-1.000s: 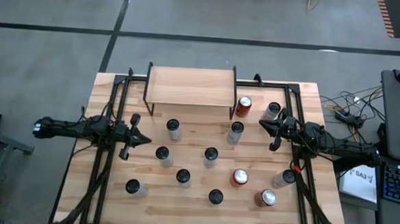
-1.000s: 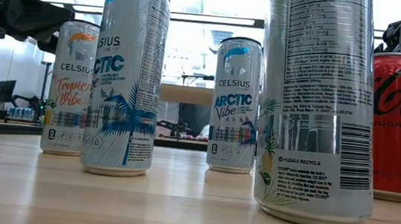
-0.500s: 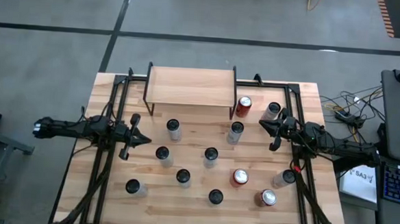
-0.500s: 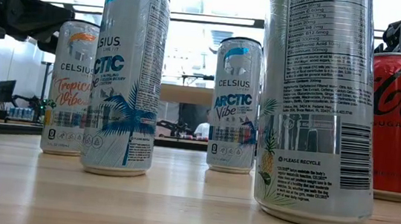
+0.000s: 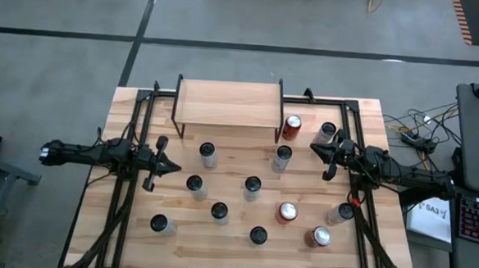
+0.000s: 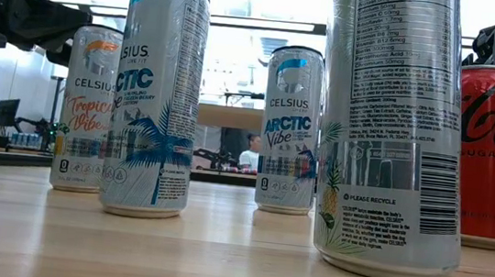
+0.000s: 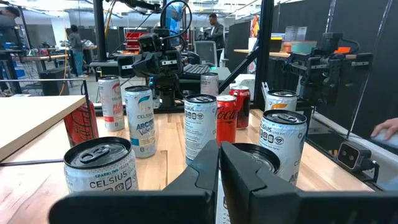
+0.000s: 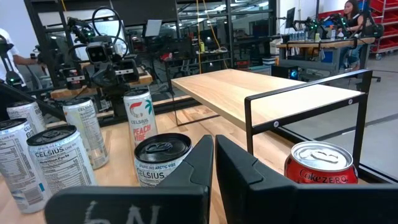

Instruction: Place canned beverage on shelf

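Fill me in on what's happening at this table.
Nothing is being handled yet. The left gripper and right gripper both hover shut and empty over the table, one at each side. About a dozen cans stand scattered on it, including red ones. The shelf at the far edge has nothing on top.

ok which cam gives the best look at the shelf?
High view: the shelf shows whole from above, its top board bare, at the table's far edge. Right wrist view shows the board and a black leg up close, side-on. Left wrist view catches only a corner. Low view: cans block nearly all of it.
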`<state>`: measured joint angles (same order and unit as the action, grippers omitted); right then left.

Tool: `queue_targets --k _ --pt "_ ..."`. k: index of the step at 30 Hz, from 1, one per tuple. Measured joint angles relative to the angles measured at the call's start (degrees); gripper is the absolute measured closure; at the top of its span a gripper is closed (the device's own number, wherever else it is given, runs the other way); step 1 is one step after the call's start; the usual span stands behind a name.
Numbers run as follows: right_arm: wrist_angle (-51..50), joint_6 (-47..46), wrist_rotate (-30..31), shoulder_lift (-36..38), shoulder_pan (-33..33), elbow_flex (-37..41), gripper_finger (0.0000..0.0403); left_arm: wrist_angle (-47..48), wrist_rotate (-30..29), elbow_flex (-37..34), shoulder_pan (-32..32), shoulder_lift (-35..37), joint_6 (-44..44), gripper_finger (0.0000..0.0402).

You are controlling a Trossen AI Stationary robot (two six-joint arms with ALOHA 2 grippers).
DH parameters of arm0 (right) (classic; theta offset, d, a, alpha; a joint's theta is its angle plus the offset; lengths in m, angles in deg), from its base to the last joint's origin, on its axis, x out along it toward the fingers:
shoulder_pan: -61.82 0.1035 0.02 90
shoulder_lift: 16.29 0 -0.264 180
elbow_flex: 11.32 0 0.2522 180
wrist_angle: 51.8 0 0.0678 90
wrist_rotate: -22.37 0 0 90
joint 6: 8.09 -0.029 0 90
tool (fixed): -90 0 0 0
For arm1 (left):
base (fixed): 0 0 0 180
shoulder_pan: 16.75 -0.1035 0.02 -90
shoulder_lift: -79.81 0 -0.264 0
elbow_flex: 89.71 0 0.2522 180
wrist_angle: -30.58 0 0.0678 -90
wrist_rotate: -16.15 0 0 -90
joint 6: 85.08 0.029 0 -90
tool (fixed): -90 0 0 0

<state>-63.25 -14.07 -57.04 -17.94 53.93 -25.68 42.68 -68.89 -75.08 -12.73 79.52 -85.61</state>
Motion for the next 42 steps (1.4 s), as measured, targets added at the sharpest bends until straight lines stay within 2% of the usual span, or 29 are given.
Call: queue_targets --k 22,24,29,32,36,39,42 --pt "0.06 0.72 0.0 0.0 -0.02 0.0 0.0394 -0.59 0.0 0.0 -0.01 0.0 -0.1 0.0402" --pt "0.2 -0.64 -0.05 0.0 0.0 0.0 0.0394 -4.07 0.01 -0.02 -0.01 -0.02 -3.14 0.0402" --pt "3.6 -4.33 -0.1 -0.02 0.0 -0.85 0.0394 -19.53 0.03 -0.01 -0.01 -0.05 -17.92 0.0402" --pt "7.36 -4.77 -0.11 -0.75 0.0 -2.96 0.0394 -29.03 0.08 0.09 0.08 -1.49 -16.11 0.0402" --pt "7.46 -5.19 -0.06 -4.02 0.0 -7.09 0.0394 -35.15 -0.25 0.07 0.06 -6.27 -13.68 0.0402" --pt "7.14 -7.16 -0.02 -7.76 0.0 -11.79 0.0394 -36.25 -3.12 0.82 0.06 -11.8 -19.33 0.0402" --pt "3.99 -7.99 0.02 -11.75 0.0 -17.84 0.0394 -36.29 -2.95 3.74 0.17 -18.98 -22.25 0.0402"
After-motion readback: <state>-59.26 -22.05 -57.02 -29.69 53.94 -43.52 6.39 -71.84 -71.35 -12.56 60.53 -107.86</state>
